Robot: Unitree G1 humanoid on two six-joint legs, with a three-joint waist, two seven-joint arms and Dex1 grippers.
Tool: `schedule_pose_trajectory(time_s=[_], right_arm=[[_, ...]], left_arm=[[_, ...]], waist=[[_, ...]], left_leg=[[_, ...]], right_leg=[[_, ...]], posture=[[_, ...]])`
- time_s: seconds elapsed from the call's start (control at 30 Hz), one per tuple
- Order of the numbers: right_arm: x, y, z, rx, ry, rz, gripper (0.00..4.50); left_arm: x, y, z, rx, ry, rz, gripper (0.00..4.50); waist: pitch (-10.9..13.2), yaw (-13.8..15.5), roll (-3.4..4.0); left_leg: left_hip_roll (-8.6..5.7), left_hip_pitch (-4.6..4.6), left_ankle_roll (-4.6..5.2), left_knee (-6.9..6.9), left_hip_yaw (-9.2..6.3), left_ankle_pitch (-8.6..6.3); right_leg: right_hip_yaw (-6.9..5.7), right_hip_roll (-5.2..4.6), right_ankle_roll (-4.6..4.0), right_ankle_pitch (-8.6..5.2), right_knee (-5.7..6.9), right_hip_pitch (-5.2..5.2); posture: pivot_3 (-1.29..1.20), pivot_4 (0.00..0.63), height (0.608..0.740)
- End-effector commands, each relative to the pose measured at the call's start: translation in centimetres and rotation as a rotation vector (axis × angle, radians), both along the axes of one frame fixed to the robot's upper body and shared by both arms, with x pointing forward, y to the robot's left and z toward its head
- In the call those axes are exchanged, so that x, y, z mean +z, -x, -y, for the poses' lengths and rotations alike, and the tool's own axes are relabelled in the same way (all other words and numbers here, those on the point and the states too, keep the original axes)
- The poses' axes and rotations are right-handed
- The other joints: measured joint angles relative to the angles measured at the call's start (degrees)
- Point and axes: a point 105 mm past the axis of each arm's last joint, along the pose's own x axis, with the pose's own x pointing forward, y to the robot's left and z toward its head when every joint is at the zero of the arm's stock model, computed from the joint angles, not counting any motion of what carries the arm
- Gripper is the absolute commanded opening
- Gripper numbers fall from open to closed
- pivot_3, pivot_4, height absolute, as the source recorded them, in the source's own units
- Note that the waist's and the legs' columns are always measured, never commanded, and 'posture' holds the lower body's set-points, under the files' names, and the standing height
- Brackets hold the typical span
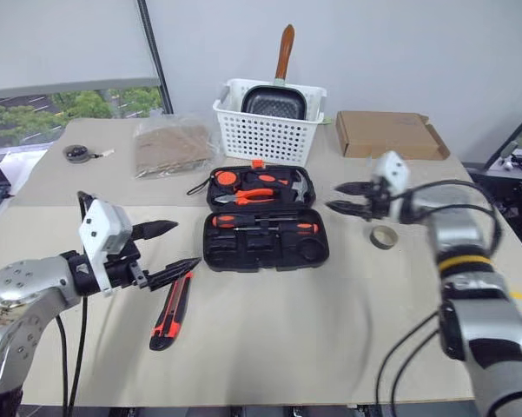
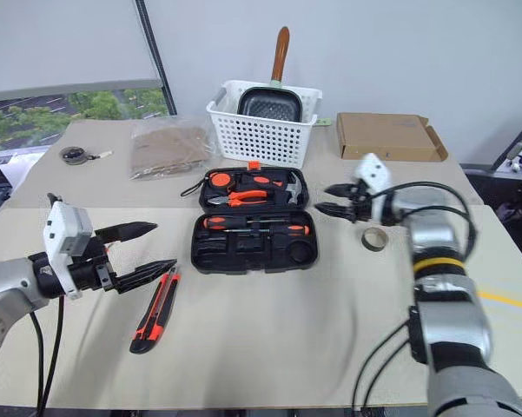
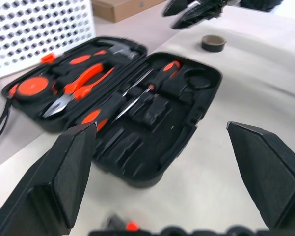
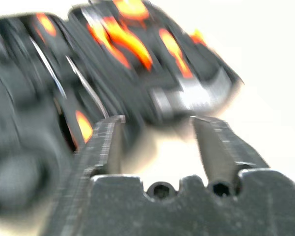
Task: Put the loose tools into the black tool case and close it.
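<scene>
black tool case point(image 1: 265, 217): lies open in the middle of the desk point(image 1: 269, 339), both halves flat, orange latch at its far edge
inside the case: pliers point(image 1: 256, 195) and hammer point(image 1: 287, 184) in the far half; two screwdrivers point(image 1: 265, 224) with black-and-orange handles side by side in the near half
utility knife point(image 1: 172, 313): orange and black, loose on the desk, near the case's near-left corner, well apart from it
tape roll point(image 1: 383, 236): small and grey, flat on the desk just to the right of the case
left gripper point(image 1: 169, 252): hovers above the knife, fingers spread wide, holding nothing
right gripper point(image 1: 343, 198): hangs by the case's right edge, above the tape roll, fingers apart and empty
white basket point(image 1: 267, 122): behind the case, a pan inside
cardboard box point(image 1: 389, 135): far right of the desk
</scene>
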Motion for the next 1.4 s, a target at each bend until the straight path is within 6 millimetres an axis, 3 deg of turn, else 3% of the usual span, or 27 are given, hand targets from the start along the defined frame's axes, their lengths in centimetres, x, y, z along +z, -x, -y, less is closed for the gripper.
schedule_pose_trajectory(time_s=[0.03, 0.17, 0.43, 0.67, 0.8, 0.93, 1.1, 1.23, 1.4], right_arm=[[1.5, 1.5, 2.3, -0.051, 0.033, 0.010, 3.84], [-0.4, 2.8, 4.0, -0.119, 0.097, -0.069, 3.84], [-1.8, 2.7, 3.1, -0.139, 0.102, -0.108, 3.84], [-1.8, 2.4, 2.4, -0.120, 0.093, -0.100, 3.84], [0.5, 3.7, -1.2, 0.078, -0.075, -0.029, 3.84], [2.1, 7.3, -5.2, 0.354, -0.236, -0.008, 3.84], [4.5, 9.8, -8.5, 0.553, -0.346, 0.071, 3.84], [6.0, 10.7, -9.8, 0.640, -0.386, 0.107, 3.84], [6.5, 10.9, -10.2, 0.683, -0.393, 0.127, 3.84]], left_arm=[[0.6, 0.3, 1.7, -0.092, -0.003, 0.019, 4.50], [0.8, 0.2, 3.5, -0.183, -0.002, 0.017, 4.50], [1.1, 0.2, 4.6, -0.251, -0.022, 0.026, 4.50], [1.1, 0.0, 4.0, -0.212, -0.026, 0.031, 4.50], [0.0, -1.2, 0.9, -0.007, -0.035, 0.037, 4.50], [-0.4, -2.0, -2.8, 0.227, -0.005, 0.053, 4.50], [-1.4, -3.2, -10.6, 0.662, -0.002, 0.095, 4.50], [-4.0, -2.1, -14.5, 0.829, -0.056, 0.033, 4.50], [-6.5, -0.9, -16.1, 0.891, -0.102, -0.054, 4.50]], waist=[[0.0, -0.1, 0.02], [0.1, -0.6, -0.02], [0.1, -0.6, -0.04], [0.1, -0.2, -0.04], [0.1, -0.4, -0.04], [0.1, -0.1, -0.06], [0.2, 0.4, -0.08], [0.2, 0.3, -0.11], [0.2, 0.5, -0.15]], left_leg=[[0.00, 0.01, 0.00, 0.00, 0.02, -0.01], [0.03, 0.10, 0.01, -0.01, 0.09, -0.01], [0.10, 0.21, 0.25, 0.04, 0.02, -0.12], [0.13, 0.09, -0.01, 0.04, 0.07, 0.04], [0.13, 0.10, 0.00, 0.02, 0.10, 0.02], [0.25, 0.10, 0.16, -0.06, 0.03, -0.09], [0.29, 0.15, 0.36, 0.02, -0.01, -0.22], [0.29, 0.18, 0.27, 0.02, 0.00, -0.27], [0.30, 0.15, -0.02, 0.00, 0.03, -0.57]], right_leg=[[0.02, 0.00, 0.01, -0.01, 0.00, 0.00], [0.05, 0.02, 0.04, -0.02, 0.01, 0.00], [0.05, 0.15, 0.07, -0.01, 0.20, 0.03], [0.06, 0.19, 0.04, -0.03, 0.05, 0.01], [0.11, 0.18, 0.05, -0.03, -0.05, 0.02], [0.02, 0.23, 0.03, -0.05, -0.05, 0.02], [-0.03, 0.10, 0.03, -0.03, 0.02, 0.06], [-0.05, 0.04, 0.05, 0.00, 0.03, 0.02], [-0.09, -0.01, -0.08, -0.05, 0.01, -0.04]], posture=[[0.00, 0.150, 0.700], [0.00, 0.150, 0.700], [0.00, 0.150, 0.700], [0.00, 0.150, 0.700], [0.00, 0.150, 0.700], [0.00, 0.150, 0.700], [0.00, 0.150, 0.700], [0.00, 0.150, 0.700], [0.00, 0.150, 0.700]])
